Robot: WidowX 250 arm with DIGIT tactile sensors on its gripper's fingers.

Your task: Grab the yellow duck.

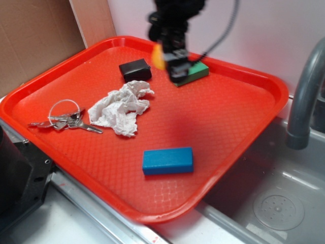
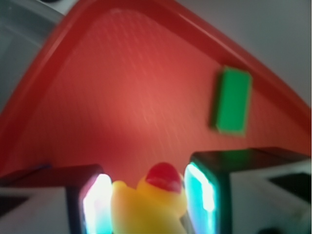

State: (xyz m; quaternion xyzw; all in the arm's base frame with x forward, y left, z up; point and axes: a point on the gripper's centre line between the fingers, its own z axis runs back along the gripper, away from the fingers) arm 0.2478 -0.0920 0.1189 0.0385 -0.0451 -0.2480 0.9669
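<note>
Pinched between the two fingers, the yellow duck [image 2: 148, 204] is held by the hand [image 1: 172, 61] well above the red tray [image 1: 244, 127] — the wrist view shows yellow body and red beak squeezed between the pads [image 2: 100, 204]. The grip is taken on a glossy, rounded toy, so a slip is judged the main risk: if the arm is jerked, the duck could be squirted out and dropped. Below and just beside the hand a green block [image 1: 195, 73] is seen, with a black block [image 1: 135, 69] nearby — a fallen duck could be bounced off either. Blur in both views suggests motion, so how securely it is held cannot be fully judged.
</note>
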